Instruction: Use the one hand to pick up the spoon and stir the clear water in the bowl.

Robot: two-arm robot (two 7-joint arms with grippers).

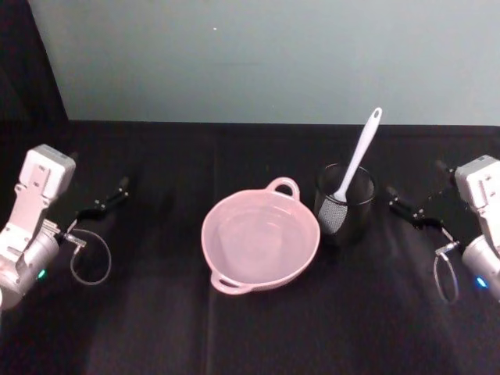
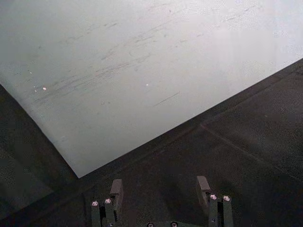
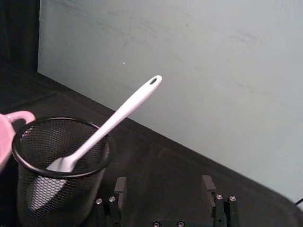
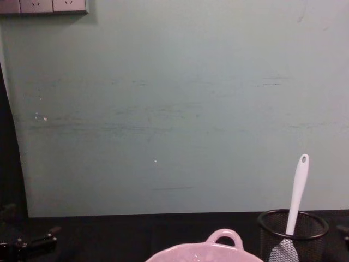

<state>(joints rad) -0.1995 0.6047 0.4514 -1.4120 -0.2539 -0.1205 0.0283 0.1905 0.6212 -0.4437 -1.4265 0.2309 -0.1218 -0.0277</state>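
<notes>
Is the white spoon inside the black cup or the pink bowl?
In the cup. The spoon stands scoop-down inside its black mesh, handle leaning out above the rim.

A big pale green wall [image 4: 174,109] stands at the back. A black table [image 1: 156,328] meets the wall's bottom edge. Grey plug sockets [image 4: 43,5] sit at the wall's top left corner. A dark strip [image 4: 6,164] runs down the wall's left side.

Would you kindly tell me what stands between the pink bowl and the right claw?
In the head view, the black mesh cup, holding the spoon, stands between the bowl and the right claw.
</notes>
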